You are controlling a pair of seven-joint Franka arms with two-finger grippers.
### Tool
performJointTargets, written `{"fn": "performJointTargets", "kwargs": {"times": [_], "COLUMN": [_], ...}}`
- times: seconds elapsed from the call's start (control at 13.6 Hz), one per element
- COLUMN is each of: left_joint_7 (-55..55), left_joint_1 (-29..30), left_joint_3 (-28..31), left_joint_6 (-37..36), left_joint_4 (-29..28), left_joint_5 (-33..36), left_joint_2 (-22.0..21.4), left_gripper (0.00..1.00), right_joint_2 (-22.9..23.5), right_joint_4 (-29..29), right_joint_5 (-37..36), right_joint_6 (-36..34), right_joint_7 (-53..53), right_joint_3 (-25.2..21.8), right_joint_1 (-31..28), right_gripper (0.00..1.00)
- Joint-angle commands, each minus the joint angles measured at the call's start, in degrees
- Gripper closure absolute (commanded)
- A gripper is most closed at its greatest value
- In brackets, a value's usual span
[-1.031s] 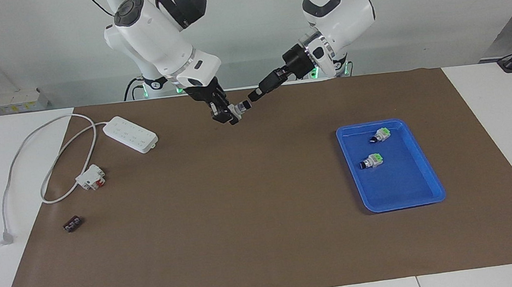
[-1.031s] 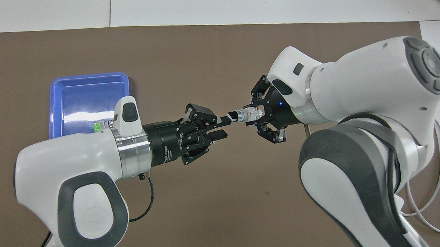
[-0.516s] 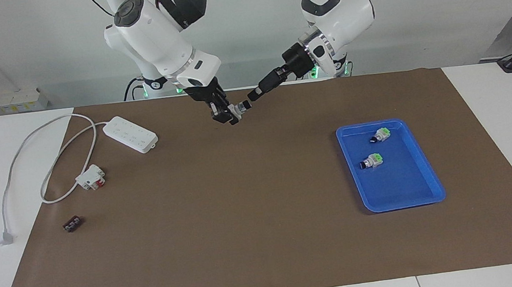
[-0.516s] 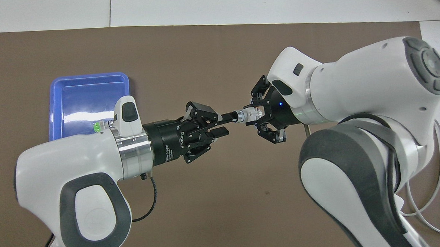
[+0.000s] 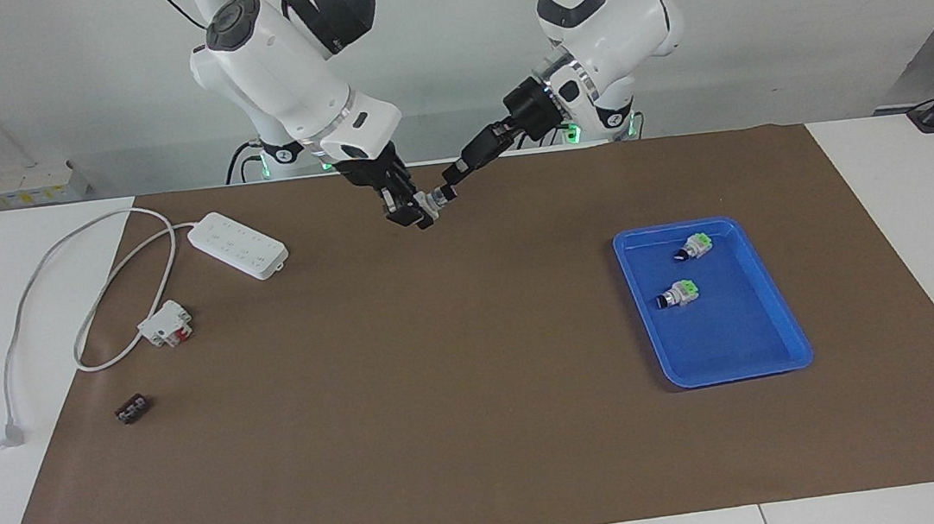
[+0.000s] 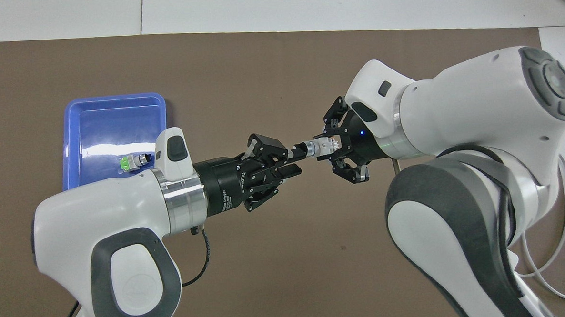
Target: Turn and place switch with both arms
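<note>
The switch is a small white-grey body with a black knob, held in the air over the brown mat near the robots. My right gripper is shut on its white body. The knob points toward my left gripper, which is level with it. Its fingers stand a little apart, with one fingertip right at the knob. I cannot tell whether the fingers press on it.
A blue tray toward the left arm's end holds two green-ended switches. Toward the right arm's end lie a white power strip with its cable, a white-and-red breaker and a small black part.
My left arm has shifted only slightly, keeping its fingertips at the knob. The right gripper has kept the switch in place.
</note>
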Motion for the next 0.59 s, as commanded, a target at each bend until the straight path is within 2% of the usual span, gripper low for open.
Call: {"fn": "performJointTargets", "kwargs": {"times": [0.0,0.52], "left_joint_7": [0.40,1.10], "left_joint_1": [-1.75,-2.19], "left_joint_3": [0.40,0.31], "left_joint_6": [1.77,2.57], "left_joint_4": [1.11,2.87], "left_joint_5": [-1.34,-1.07], "left_joint_2": [1.34,3.01], "left_gripper": [0.68,0.70], "right_joint_2": [-1.22,-1.22], "right_joint_4": [-1.28,-1.28], "right_joint_5": [1.92,1.92], "right_joint_6": [0.08,0.08], "right_joint_7": [-1.71,-1.63], "right_joint_3": [-0.49,-0.49], "right_joint_1": [0.21,0.21], "right_gripper": [1.00,1.00]}}
